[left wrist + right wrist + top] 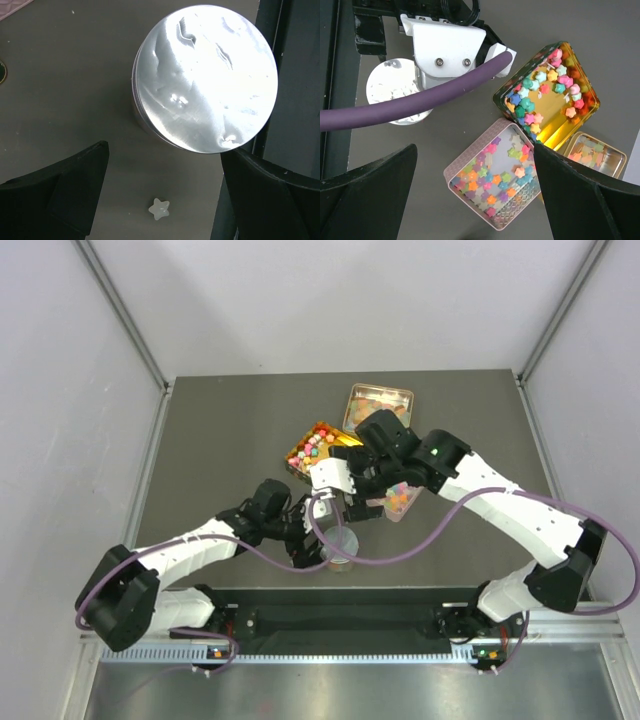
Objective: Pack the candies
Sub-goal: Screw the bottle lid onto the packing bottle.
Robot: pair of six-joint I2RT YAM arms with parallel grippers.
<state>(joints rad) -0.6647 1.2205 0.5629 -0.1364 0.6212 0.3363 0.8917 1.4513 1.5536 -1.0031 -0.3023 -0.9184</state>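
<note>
Overhead cam plus two wrist cams
Wrist cams look straight down, close up; both catch the round silver tin (205, 75).

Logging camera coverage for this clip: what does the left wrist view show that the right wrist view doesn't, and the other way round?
Only the left wrist view: a lone pale star candy loose on the table, close to the round silver tin.
Only the right wrist view: the multicoloured star candies in the gold tin and the pink tin, a third tin beside them, and the left arm's white wrist with its purple cable.
Both: the round silver tin, the dark table and at least an edge of the gold and pink tins.
</note>
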